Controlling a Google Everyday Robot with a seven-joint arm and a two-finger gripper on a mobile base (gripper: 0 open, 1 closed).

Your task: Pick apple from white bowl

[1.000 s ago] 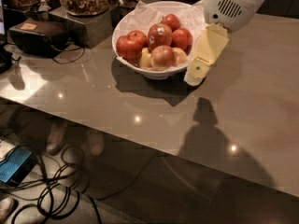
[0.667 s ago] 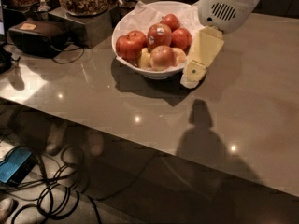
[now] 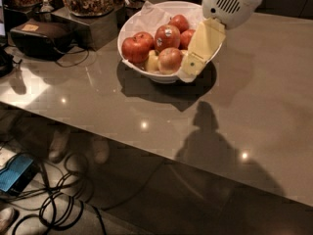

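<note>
Gripper point(image 3: 193, 65): hanging over the right rim of the white bowl point(image 3: 161, 77), angling toward the nearest apple point(image 3: 169, 60).
Claw state: cannot tell.
Purpose: seemingly lining up a grasp.

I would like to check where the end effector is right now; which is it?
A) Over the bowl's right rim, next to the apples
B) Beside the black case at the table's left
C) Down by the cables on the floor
A: the end effector hangs over the right rim of the bowl, as the camera sees it, close beside the apples.
</note>
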